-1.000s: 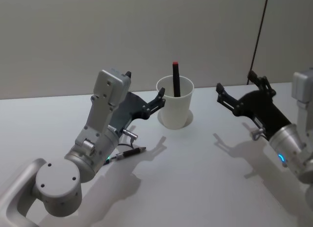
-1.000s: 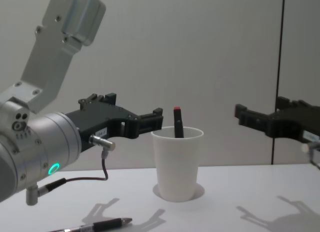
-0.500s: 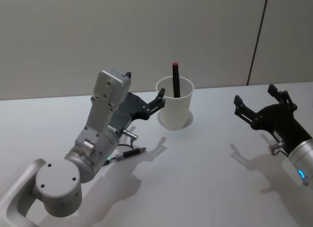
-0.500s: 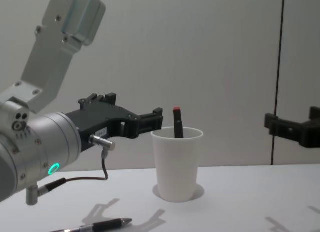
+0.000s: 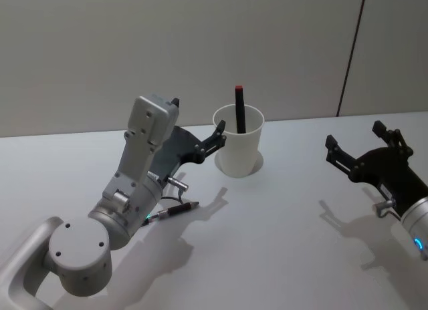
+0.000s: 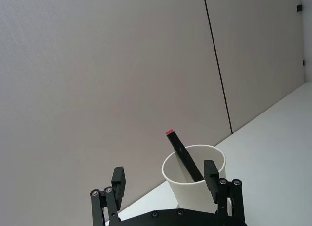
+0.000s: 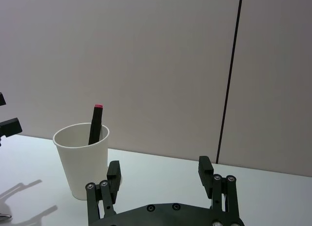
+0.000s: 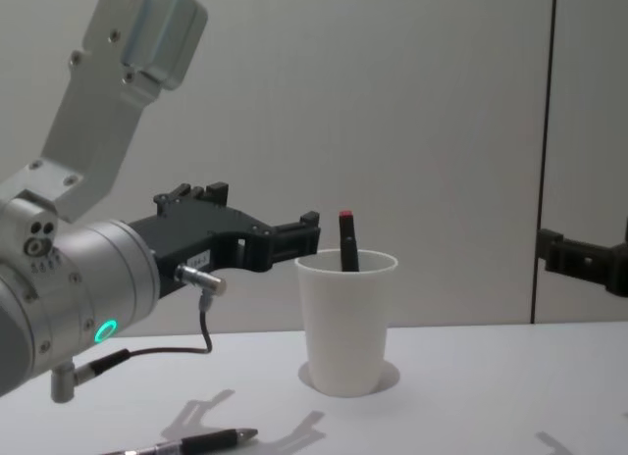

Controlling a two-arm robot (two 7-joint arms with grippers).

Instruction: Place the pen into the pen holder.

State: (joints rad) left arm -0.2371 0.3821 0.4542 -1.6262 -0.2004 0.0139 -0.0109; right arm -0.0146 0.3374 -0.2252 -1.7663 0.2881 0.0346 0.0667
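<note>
1. Nearest the robot, a loose pen [image 5: 172,210] lies flat on the table [image 5: 281,250] beneath the left arm. Nothing holds it.
2. The left gripper [image 5: 198,116] is level with the rim of the cup [image 5: 238,153], just beside it on the left. Its fingers are spread and empty. Whether a fingertip touches the cup cannot be told.
3. The right gripper [image 5: 356,139] hangs above the table, well apart from the cup on the right. Its fingers are spread and empty.
4. The cup stands upright. A red-topped pen [image 5: 240,109] stands inside it, leaning on the rim with its top protruding.
5. Step in hand, as a judgement: one pen is housed and the loose pen is likely the one left to place.
6. Next move, as a judgement:
   - Lower the left gripper to the table.
   - Set the fingers across the barrel, close and lift.
   - Tip the pen in over the rim without nudging the light cup or fouling the pen already inside.
7. Surface: plain white and matte, showing soft shadows.
8. Room: a plain pale wall [image 5: 100,49] stands behind, with one dark vertical seam [image 5: 351,56] at the right.
</note>
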